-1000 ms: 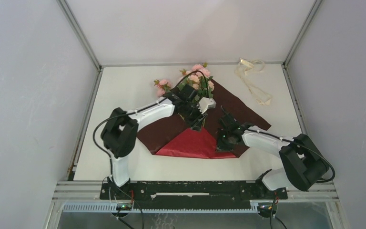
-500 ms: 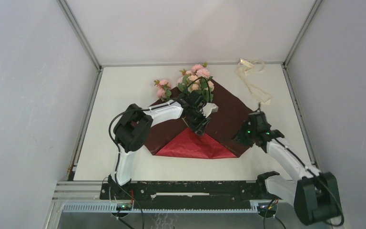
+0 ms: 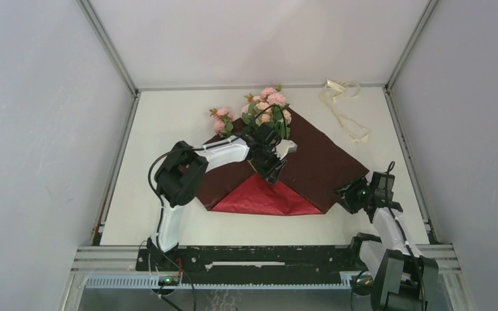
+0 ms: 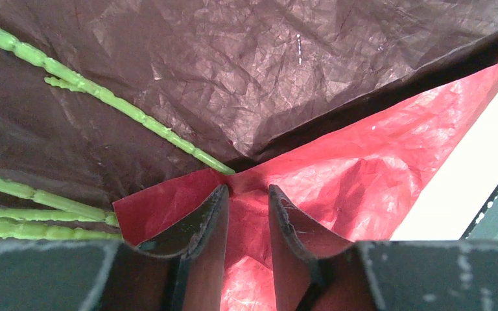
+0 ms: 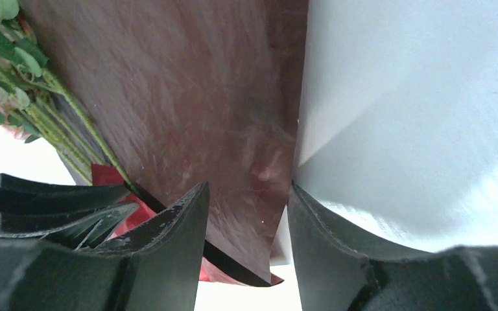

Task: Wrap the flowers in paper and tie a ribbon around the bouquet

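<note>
The flowers [image 3: 267, 107] lie at the far middle of the white table [image 3: 168, 129], pink blooms and green leaves pointing away from the arms, a smaller cluster of blooms just to their left, and their thin green stalks [image 4: 123, 110] running back across the paper [image 3: 321, 155]. That dark red sheet is spread flat like a diamond beneath them, far wider than the bunch, and its near corner is folded up over itself as a brighter red triangular flap [image 3: 266, 197] whose tip reaches the stalk ends; from the left wrist one stalk slips under that tip. The left gripper [image 3: 271, 170] sits right on this tip, its fingers [image 4: 214, 214] partly spread with crinkled red paper showing in the gap, pressed against the flap rather than clearly pinching anything. The right gripper [image 3: 351, 194] is well apart from it, just beside the sheet's right corner near the table's right edge; its wrist view shows the jaws spread, the edge of the paper between them and bare table [image 5: 415, 97] lying beyond. The ribbon [image 3: 342, 107], cream-white and loosely looped, rests on the table at the far right, clear of the paper and of both arms
</note>
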Robot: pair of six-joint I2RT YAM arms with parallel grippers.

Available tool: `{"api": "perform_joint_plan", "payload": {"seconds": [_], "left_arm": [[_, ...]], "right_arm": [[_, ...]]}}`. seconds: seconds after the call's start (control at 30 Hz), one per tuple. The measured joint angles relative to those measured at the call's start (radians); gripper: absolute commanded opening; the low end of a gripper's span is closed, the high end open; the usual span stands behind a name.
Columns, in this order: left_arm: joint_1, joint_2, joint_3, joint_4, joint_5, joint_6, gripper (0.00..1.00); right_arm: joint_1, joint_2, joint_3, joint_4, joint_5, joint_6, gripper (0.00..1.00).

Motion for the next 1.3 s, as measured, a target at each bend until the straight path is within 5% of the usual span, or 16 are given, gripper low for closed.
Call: {"api": "perform_joint_plan", "payload": {"seconds": [0.33,0.53,0.63,0.77,0.9,1.3], "left_arm": [[-0.002,0.0,0.0,0.0,-0.005,0.002,0.35],[-0.002,0.0,0.0,0.0,-0.005,0.002,0.35],[-0.002,0.0,0.0,0.0,-0.006,0.002,0.35],[-0.002,0.0,0.0,-0.001,-0.006,0.003,0.35],[-0.002,0.001,0.001,-0.001,-0.008,0.003,0.35],[-0.006,0.031,0.045,-0.009,-0.014,0.002,0.35]], "right_arm": [[0.005,-0.062,-0.046,0.022,-0.059,0.041,0.63],[0.119,-0.174,-0.08,-0.043,-0.032,0.079,0.62],[0.139,-0.182,-0.09,-0.036,-0.033,0.1,0.53],[0.148,-0.135,-0.09,-0.021,-0.031,0.106,0.21],[0.212,-0.098,-0.06,-0.045,0.013,0.092,0.01],[0.655,-0.054,0.308,-0.146,0.284,0.011,0.0]]}}
